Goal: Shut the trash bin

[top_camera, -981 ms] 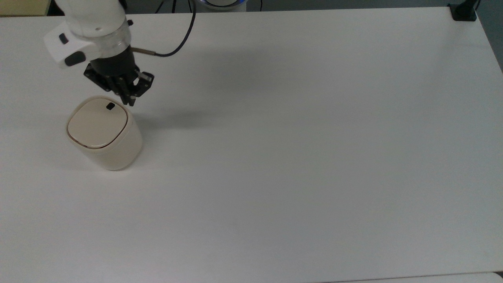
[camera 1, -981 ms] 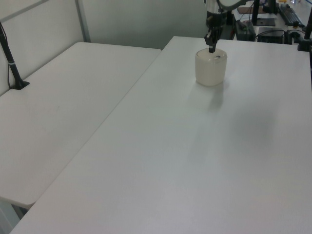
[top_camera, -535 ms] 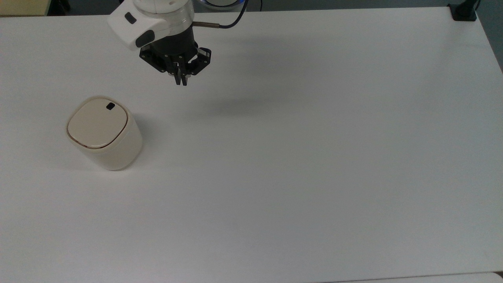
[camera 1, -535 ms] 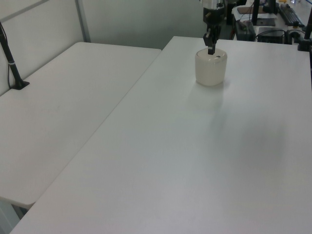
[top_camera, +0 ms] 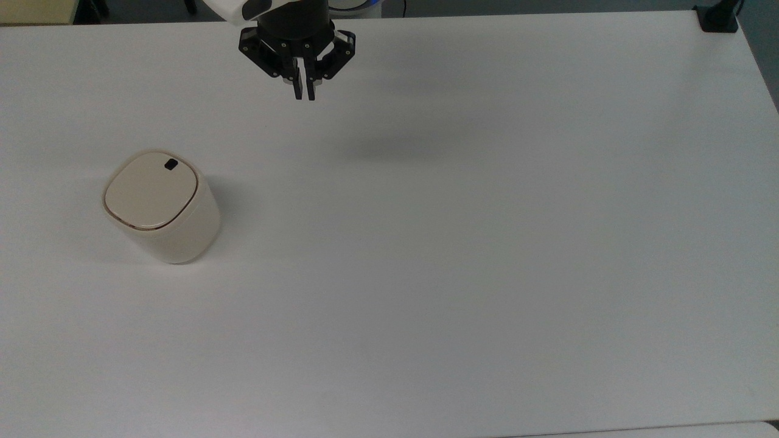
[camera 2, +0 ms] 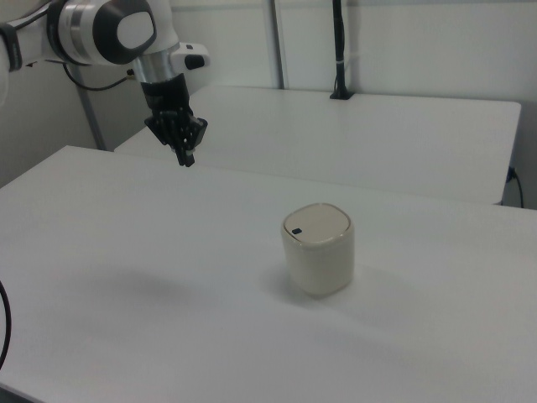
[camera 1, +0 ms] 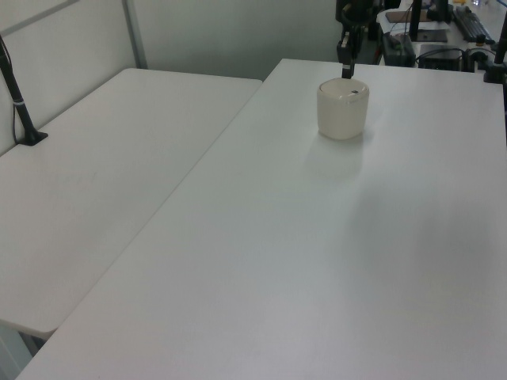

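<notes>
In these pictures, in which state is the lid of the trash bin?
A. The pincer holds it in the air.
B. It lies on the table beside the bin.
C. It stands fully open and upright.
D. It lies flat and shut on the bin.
D. The lid lies flat on top of the trash bin, and the pincer hangs apart from it above the table, fingers together and holding nothing.
</notes>
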